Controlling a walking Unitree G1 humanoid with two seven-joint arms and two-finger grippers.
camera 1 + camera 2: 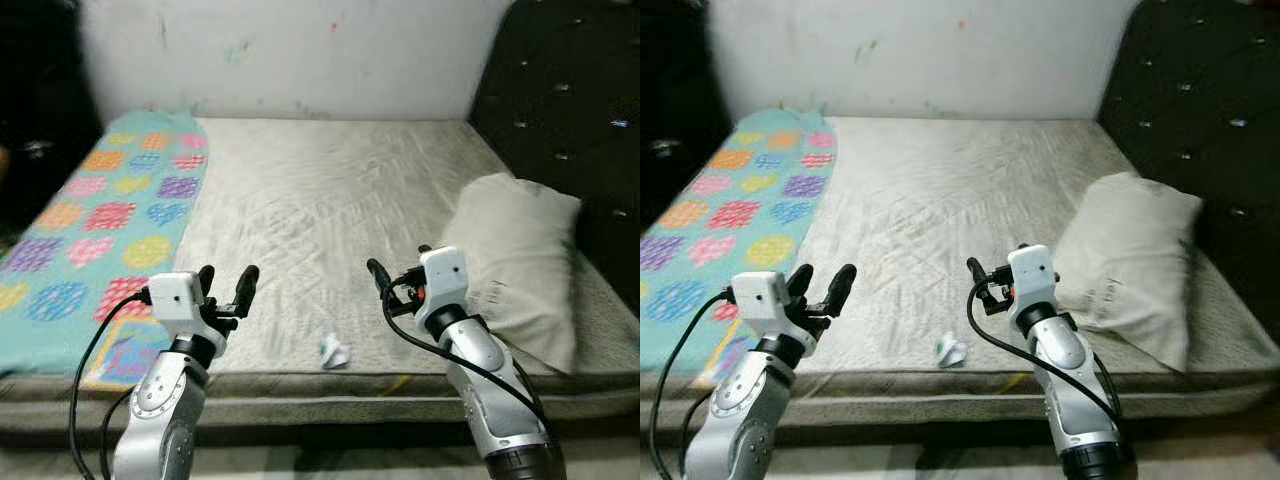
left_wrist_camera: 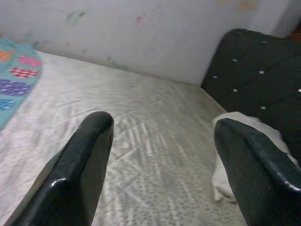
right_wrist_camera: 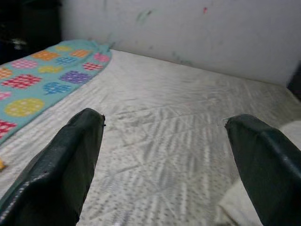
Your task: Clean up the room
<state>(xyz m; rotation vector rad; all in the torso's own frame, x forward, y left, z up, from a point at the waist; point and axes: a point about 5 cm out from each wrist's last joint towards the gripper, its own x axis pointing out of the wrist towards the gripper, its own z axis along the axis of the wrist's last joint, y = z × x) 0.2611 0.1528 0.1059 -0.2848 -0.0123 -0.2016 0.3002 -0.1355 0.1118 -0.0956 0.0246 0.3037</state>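
A small crumpled white and green wrapper (image 1: 334,352) lies on the bare grey mattress (image 1: 300,190) close to its front edge. My left gripper (image 1: 227,285) hovers over the front edge to the wrapper's left, open with nothing between its fingers. To the wrapper's right and slightly beyond it, my right gripper (image 1: 400,265) is also open and empty. A teal blanket (image 1: 110,215) patterned with coloured hearts and circles covers the bed's left strip. A pale pillow (image 1: 515,260) lies at the right side, seen past one black finger (image 2: 258,169) in the left wrist view.
A black tufted headboard (image 1: 570,100) rises along the bed's right side. A marked white wall (image 1: 300,50) stands behind the bed. Dark furniture (image 1: 35,110) sits at the far left. The mattress's front edge (image 1: 330,385) runs just below the arms.
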